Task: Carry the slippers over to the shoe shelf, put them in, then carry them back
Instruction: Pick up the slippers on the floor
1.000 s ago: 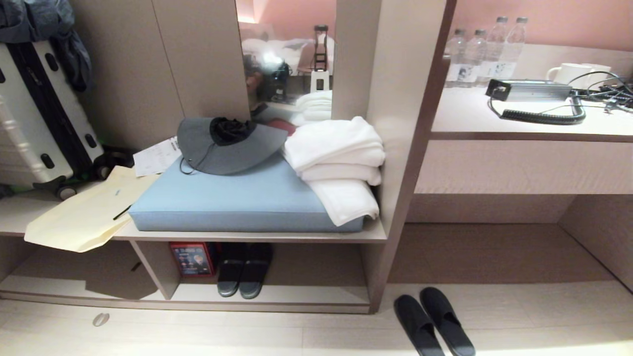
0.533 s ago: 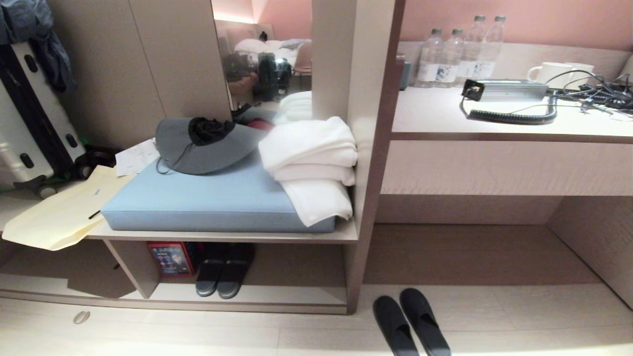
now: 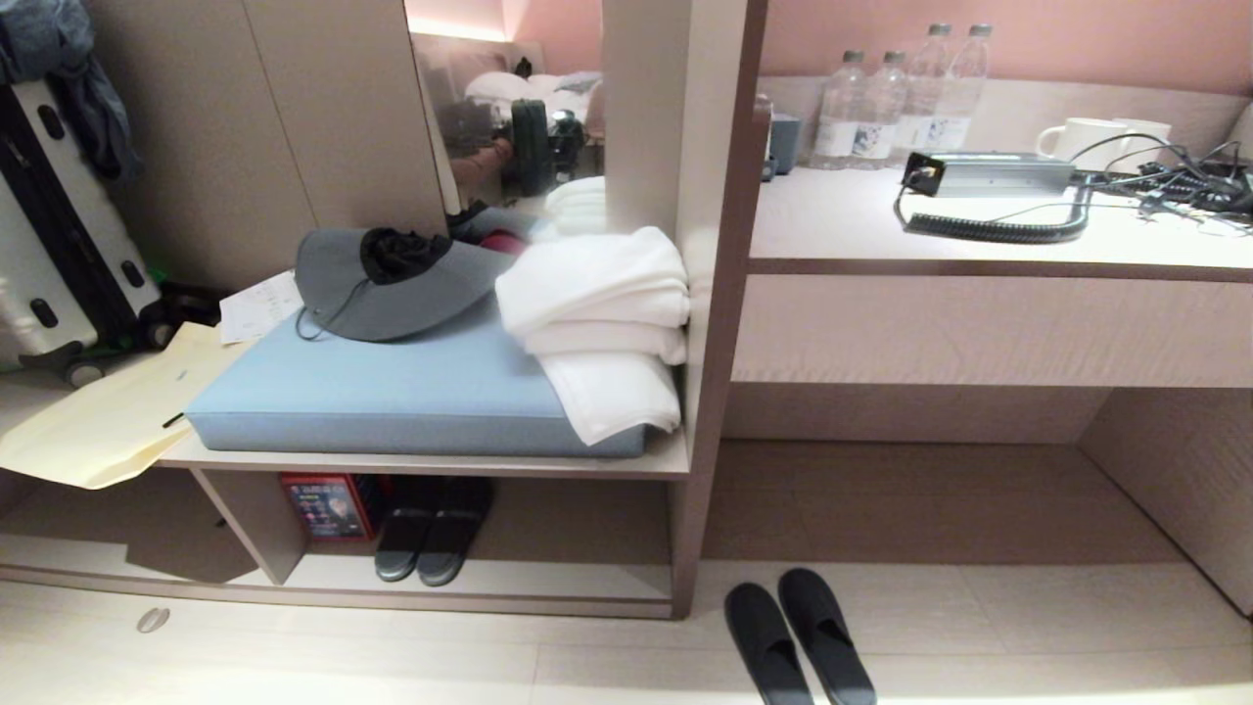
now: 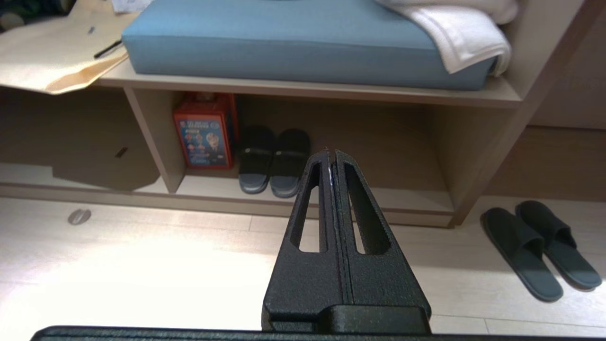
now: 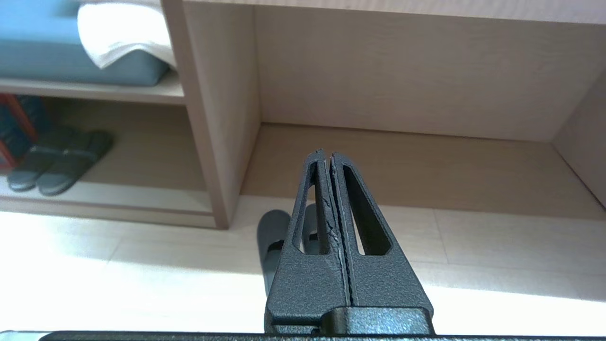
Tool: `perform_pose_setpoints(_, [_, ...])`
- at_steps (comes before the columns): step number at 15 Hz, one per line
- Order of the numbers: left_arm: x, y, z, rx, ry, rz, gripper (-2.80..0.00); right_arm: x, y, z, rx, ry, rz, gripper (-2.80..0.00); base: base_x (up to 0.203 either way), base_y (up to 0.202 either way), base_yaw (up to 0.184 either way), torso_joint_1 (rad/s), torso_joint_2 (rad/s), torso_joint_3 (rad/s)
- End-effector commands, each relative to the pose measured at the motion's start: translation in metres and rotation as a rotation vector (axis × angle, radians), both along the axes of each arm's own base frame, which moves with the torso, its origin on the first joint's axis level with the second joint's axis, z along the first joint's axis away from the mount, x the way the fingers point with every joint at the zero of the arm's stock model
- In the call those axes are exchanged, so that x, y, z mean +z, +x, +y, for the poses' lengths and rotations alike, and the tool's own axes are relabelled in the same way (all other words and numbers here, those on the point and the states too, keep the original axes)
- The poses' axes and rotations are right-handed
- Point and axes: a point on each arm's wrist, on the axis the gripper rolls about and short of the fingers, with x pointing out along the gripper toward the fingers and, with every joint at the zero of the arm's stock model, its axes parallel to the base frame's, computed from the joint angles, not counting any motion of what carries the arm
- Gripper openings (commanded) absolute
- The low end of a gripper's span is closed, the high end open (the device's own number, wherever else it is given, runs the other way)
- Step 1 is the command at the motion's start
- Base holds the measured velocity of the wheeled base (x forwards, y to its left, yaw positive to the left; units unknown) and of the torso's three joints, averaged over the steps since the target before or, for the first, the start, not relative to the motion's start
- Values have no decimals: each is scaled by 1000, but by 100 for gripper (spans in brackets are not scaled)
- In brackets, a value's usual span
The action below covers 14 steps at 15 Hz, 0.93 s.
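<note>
- The flat dark navy open-heel slippers [image 3: 798,638] lie side by side on the pale floor, just right of the low beige wood-laminate shoe shelf [image 3: 509,595], outside it.
- Left gripper [image 4: 331,156] and right gripper [image 5: 325,156]: fingers pressed together, holding nothing, both above the floor before the shelf.
- Spread your fingers first, then descend onto the toe bands, which likely give the firmest hold.
- Avoid the chunkier striped pair [image 3: 431,534] inside the shelf.

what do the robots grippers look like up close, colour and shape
Both look alike. The left gripper and the right gripper each have two matte black, grainy-textured fingers that taper to a narrow tip, each finger with a long slot cut through it. They rise from a black block-like base. No cables or markings show.
</note>
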Motion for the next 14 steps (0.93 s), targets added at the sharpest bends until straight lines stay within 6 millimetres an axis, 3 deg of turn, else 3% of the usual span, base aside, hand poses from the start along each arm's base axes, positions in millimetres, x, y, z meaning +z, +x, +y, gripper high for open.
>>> perform_pose_setpoints(1, [0, 0, 0, 0, 0, -2, -280, 0, 0, 0, 0, 0, 0, -280, 0, 0, 0, 7, 2, -173])
perform_pose_setpoints(14, [0, 0, 0, 0, 0, -2, -280, 0, 0, 0, 2, -3, 1, -280, 0, 0, 0, 5, 2, -197])
